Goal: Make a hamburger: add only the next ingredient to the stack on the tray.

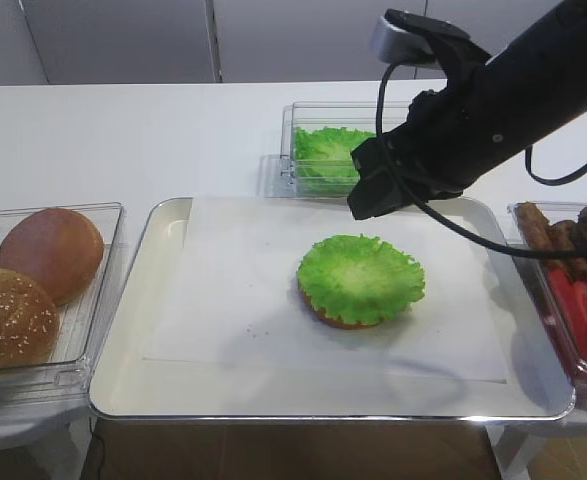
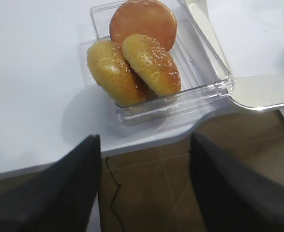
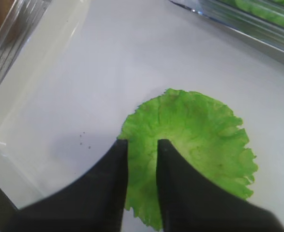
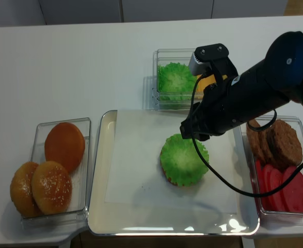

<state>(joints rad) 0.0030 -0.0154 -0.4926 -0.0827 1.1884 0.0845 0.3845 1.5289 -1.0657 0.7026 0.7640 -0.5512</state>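
Right claw (image 3: 142, 150) slightly parted, above lettuce leaf (image 1: 361, 277) on bun half (image 1: 335, 318).

Ruffled bright green lettuce leaf (image 1: 361, 277) lies flat on the bun half (image 1: 335, 317), covering it except a golden-brown edge, mid paper sheet on the silver tray (image 1: 163, 222).

Tray (image 1: 163, 300): bare paper left and front of lettuce leaf (image 1: 361, 277); right gripper (image 1: 371, 195) overhangs upper right; tubs flank.

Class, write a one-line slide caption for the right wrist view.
Lettuce leaf lies flat on the bun half, the hand just above it.
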